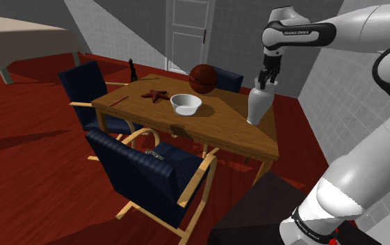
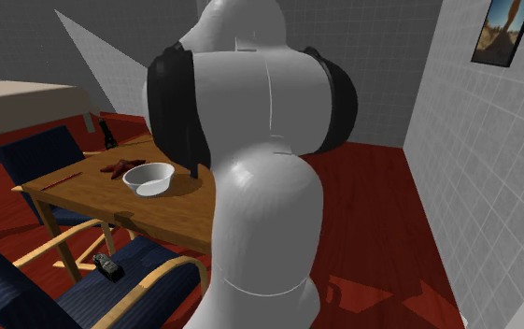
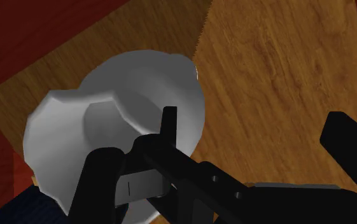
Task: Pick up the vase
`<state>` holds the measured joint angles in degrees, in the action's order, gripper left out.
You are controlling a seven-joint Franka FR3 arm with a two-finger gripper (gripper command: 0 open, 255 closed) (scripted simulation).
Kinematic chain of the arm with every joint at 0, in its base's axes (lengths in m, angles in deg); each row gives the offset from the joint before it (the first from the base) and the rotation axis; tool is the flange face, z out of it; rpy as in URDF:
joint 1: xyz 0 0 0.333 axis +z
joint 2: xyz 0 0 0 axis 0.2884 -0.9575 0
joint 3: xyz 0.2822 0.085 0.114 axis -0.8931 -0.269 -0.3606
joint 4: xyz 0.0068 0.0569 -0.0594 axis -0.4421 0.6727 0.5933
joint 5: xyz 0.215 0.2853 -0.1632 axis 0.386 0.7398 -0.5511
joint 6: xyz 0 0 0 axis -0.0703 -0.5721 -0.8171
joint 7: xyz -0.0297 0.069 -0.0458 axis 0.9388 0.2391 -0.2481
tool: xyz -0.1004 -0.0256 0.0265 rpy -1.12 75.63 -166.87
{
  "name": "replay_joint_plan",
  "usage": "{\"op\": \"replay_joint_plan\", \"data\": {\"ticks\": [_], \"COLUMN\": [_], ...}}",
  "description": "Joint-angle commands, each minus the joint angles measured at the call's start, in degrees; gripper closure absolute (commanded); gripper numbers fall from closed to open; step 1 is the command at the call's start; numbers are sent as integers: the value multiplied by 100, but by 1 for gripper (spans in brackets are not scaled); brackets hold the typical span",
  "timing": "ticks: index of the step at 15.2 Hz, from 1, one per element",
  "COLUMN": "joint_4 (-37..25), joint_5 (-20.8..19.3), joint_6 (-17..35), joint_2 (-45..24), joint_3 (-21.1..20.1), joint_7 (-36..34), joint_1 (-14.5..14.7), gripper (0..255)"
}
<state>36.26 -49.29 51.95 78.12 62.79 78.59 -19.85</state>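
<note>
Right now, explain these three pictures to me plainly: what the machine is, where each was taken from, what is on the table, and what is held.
The machine is a white robot arm ending in a black two-finger gripper. The shoulder view looks from beside its stand, the second exterior view from close behind the arm, the wrist view from a camera on the gripper. On the wooden table stand a white vase, a white bowl, a brown ball and a red star-shaped thing. The gripper hangs at the vase's mouth, fingers apart; nothing is held.
</note>
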Motion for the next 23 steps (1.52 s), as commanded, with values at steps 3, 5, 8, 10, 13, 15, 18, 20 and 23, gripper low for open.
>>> {"op": "replay_joint_plan", "data": {"ticks": [3, 5, 8, 10, 13, 15, 18, 20, 23], "joint_4": [-938, -1321, -1058, -892, -686, -678, -678, -677, -678], "joint_5": [188, 294, 269, 254, 238, 235, 236, 236, 236], "joint_6": [85, 93, 321, 471, 664, 666, 669, 670, 669], "joint_2": [-882, -1225, -1194, -1182, -1172, -1166, -1169, -1169, -1169], "joint_3": [250, 318, 313, 313, 315, 315, 315, 315, 315], "joint_7": [596, 815, 754, 716, 669, 667, 668, 668, 668], "joint_1": [-119, -194, -196, -196, -197, -196, -197, -197, -197], "gripper": [0, 0, 0, 0, 0, 255, 255, 255, 255]}}
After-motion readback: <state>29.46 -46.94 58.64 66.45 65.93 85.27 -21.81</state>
